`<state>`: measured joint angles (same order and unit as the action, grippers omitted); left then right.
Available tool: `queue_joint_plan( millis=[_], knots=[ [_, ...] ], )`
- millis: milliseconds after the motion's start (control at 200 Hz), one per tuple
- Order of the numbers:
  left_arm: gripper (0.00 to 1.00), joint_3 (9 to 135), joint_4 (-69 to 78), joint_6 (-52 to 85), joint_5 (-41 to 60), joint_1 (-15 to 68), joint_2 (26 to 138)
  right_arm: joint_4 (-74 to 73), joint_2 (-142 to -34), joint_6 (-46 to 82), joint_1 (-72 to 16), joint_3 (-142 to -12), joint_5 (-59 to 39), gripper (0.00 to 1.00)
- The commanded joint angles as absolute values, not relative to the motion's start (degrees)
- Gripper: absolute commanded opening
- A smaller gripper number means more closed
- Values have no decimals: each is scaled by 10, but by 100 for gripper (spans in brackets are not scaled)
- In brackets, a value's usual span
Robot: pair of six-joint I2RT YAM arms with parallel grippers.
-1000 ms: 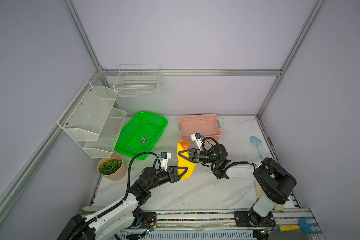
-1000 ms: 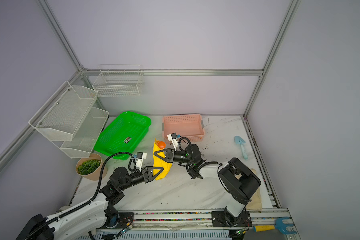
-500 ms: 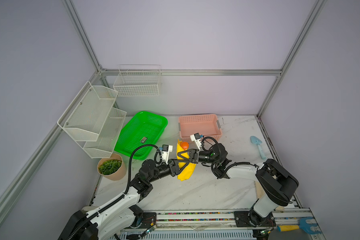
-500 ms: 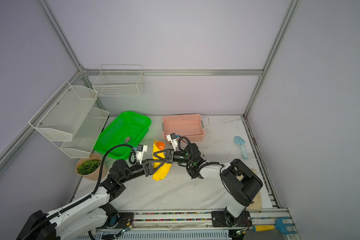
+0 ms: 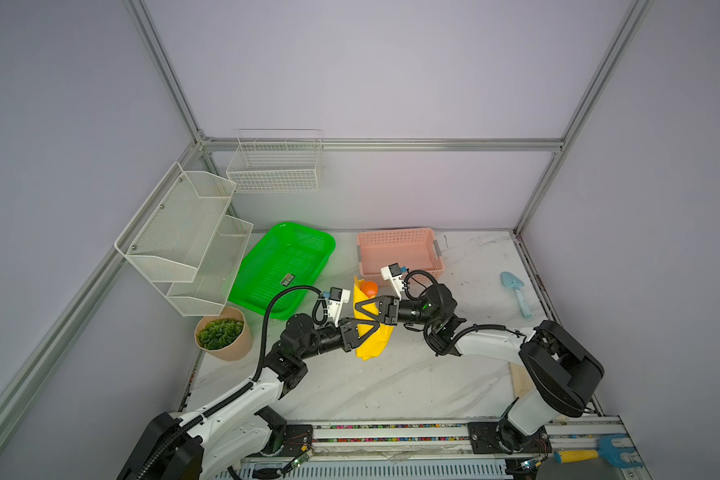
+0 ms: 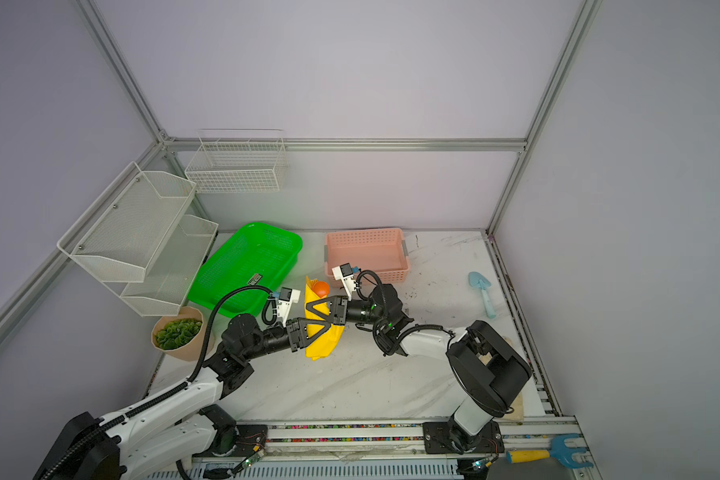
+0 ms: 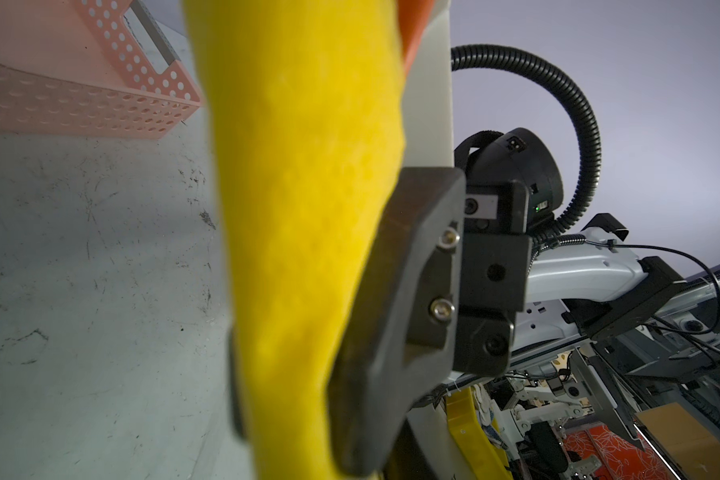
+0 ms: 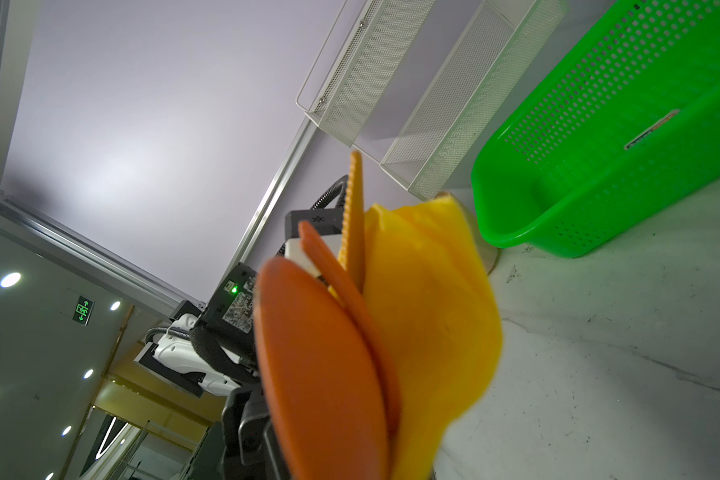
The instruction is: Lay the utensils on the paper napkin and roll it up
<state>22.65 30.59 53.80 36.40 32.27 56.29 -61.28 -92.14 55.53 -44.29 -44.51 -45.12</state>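
Paper napkin (image 5: 374,349): yellow roll, held just in front of the pink basket (image 5: 398,235). The orange spoon (image 5: 369,287) and fork (image 8: 355,216) stick out of its basket-side end. My right gripper (image 5: 357,306) and left gripper (image 5: 377,327) are each clamped on the roll from opposite sides. The table (image 5: 391,382) is bare farther out from the basket.

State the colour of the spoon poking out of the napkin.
Orange. The spoon shows best in the right wrist view.
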Motion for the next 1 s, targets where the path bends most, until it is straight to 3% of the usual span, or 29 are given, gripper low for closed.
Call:
queue_joint_plan(
  millis=[0, 90, 160, 240, 375, 565, 655, 740, 845, 995],
  knots=[
    [12, 272, 315, 525, 385, 321, 557, -627, -906, 550, -447, -460, -456, 0],
    [14, 275, 313, 529, 396, 321, 561, -622, -902, 547, -446, -461, -456, 0],
    [33, 282, 297, 531, 409, 321, 566, -616, -899, 544, -446, -462, -455, 0],
    [40, 290, 269, 527, 417, 321, 564, -614, -898, 541, -446, -462, -454, 0],
    [39, 285, 246, 518, 417, 321, 549, -612, -895, 541, -446, -463, -453, 0],
    [15, 269, 242, 516, 419, 321, 529, -603, -889, 538, -444, -466, -452, 0],
    [10, 264, 243, 518, 424, 321, 526, -597, -888, 536, -443, -469, -453, 0],
    [12, 263, 240, 521, 426, 321, 526, -593, -885, 533, -442, -473, -454, 0],
    [31, 265, 216, 521, 427, 321, 525, -585, -882, 530, -441, -476, -454, 0],
    [31, 262, 209, 519, 444, 321, 523, -577, -875, 527, -438, -476, -454, 0]
  ],
)
